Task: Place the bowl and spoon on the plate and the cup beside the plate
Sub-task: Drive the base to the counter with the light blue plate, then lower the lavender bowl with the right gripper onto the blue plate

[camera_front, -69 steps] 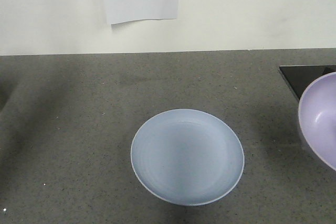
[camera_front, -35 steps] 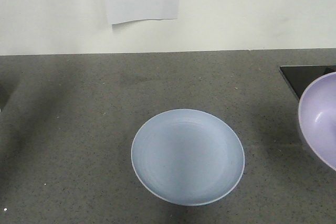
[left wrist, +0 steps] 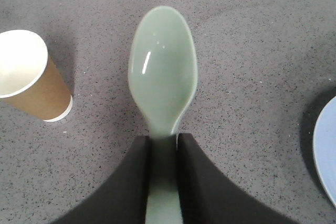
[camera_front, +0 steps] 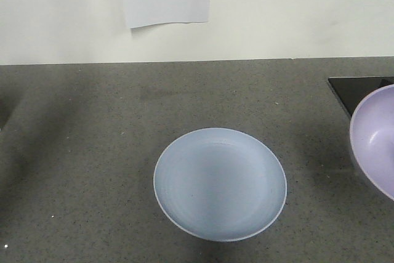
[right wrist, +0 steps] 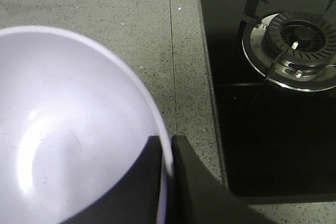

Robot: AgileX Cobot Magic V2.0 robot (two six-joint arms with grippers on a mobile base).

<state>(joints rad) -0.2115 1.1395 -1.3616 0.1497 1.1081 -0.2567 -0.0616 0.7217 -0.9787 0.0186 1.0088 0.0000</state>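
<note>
Spoon (left wrist: 163,72) up front: the left gripper (left wrist: 164,142) pinches it at the neck of the handle, fingers pressed in from both sides, oval head jutting forward, hollow side up, over the grey countertop (left wrist: 252,51). Gripping it that far back leaves the head free to be laid down first, I'd say. Cup (left wrist: 31,80) stands upright on the counter to the spoon's left, apart from it. Over to the right gripper (right wrist: 166,148): it's clamped on the rim of the bowl (right wrist: 68,129), one finger inside, one outside, so the bowl rides open side up. From the front, the bowl sits at the frame's right edge, looking tilted, well apart from the plate (camera_front: 220,183). Plate lies bare mid-counter with open surface all round, so there's room to come in from either side. Black hob (right wrist: 273,129) sits just beside the bowl, and its edge is the one to watch. Nothing is on the plate yet.
</note>
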